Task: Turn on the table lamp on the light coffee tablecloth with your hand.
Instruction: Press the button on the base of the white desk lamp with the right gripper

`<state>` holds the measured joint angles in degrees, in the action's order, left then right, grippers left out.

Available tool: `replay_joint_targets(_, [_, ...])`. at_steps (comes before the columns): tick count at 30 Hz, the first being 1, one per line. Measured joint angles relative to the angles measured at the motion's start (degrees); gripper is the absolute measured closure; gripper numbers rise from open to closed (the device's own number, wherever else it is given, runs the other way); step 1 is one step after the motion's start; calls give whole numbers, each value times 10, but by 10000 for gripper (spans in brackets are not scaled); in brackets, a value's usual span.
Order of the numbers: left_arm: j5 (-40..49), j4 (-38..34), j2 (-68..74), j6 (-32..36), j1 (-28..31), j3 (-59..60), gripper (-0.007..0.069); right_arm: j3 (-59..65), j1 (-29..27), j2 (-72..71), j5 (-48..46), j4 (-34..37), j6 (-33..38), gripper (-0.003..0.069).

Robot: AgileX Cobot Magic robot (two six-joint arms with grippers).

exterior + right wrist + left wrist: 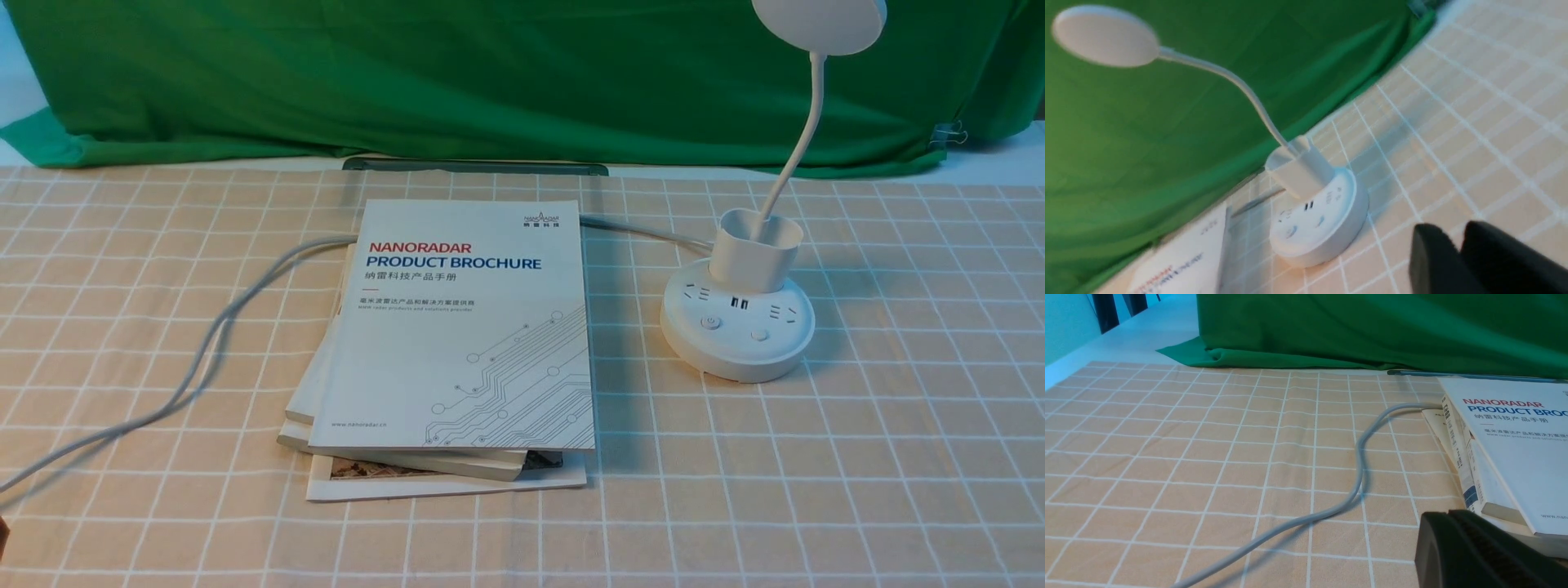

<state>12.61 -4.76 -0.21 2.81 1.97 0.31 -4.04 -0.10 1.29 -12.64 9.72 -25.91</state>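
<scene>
The white table lamp (737, 327) stands on the right of the light coffee tablecloth (898, 457), its disc head (819, 20) at the top edge and two buttons (711, 322) on the front of the puck base. No arm shows in the front view. In the right wrist view the lamp (1316, 220) lies ahead of my right gripper (1455, 237), the hand, which hangs over the tablecloth (1474, 143) beside the base. It touches nothing, and a narrow gap shows between its dark fingertips. My left gripper (1447, 514) is shut and empty, low over the cloth (1167, 457).
A stack of white brochures (457, 343) lies left of the lamp. A grey cable (204, 343) runs from under them toward the front left edge. The green backdrop cloth (490, 73) closes the back, with a dark strip (473, 166) at its foot.
</scene>
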Motion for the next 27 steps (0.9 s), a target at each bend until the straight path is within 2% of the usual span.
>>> replay_joint_targets(1, [0,0,0,1,0,0,603,-36,0,21,-15,0,52,587])
replay_joint_targets(3, [0,0,0,1,0,0,603,-83,0,58,-37,0,137,624])
replay_joint_targets(8, [0,0,0,2,0,0,603,-248,0,222,-135,-1,338,631])
replay_joint_targets(12, [0,0,0,2,0,0,603,-364,0,383,-259,9,435,631])
replay_joint_targets(14, [0,0,0,2,0,0,603,-406,6,458,-303,26,455,631])
replay_joint_targets(17, [0,0,0,3,0,0,603,-438,26,541,-313,46,472,631])
replay_joint_targets(27, [0,0,0,3,0,0,603,-515,85,779,-235,57,480,631])
